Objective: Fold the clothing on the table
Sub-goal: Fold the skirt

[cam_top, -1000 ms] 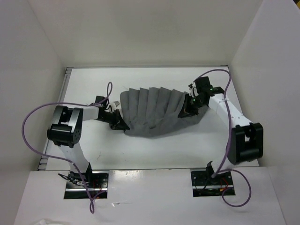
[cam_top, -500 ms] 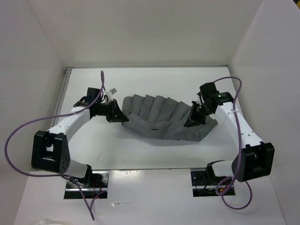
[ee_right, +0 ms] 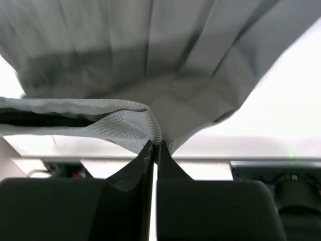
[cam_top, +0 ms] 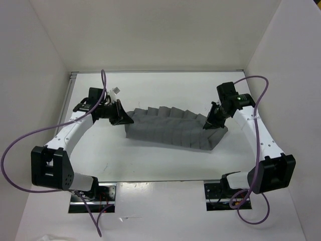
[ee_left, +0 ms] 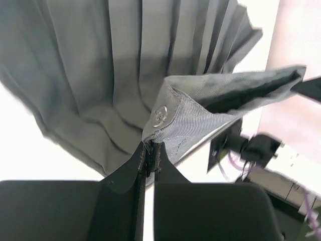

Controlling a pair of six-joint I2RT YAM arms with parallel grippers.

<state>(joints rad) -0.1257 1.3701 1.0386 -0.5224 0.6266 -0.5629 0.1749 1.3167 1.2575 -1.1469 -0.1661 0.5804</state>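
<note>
My left gripper [cam_top: 124,119] and right gripper [cam_top: 207,125] each pinch one end of the grey skirt [cam_top: 173,131], lifted and stretched between them. Its long axis runs left to right, with the pleats draping onto the bench [cam_top: 150,163].

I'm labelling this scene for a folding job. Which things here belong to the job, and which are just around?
Job: grey pleated skirt; table; left tool and right tool, both shut on the skirt's waistband.
Just around: purple cables; white walls.
</note>
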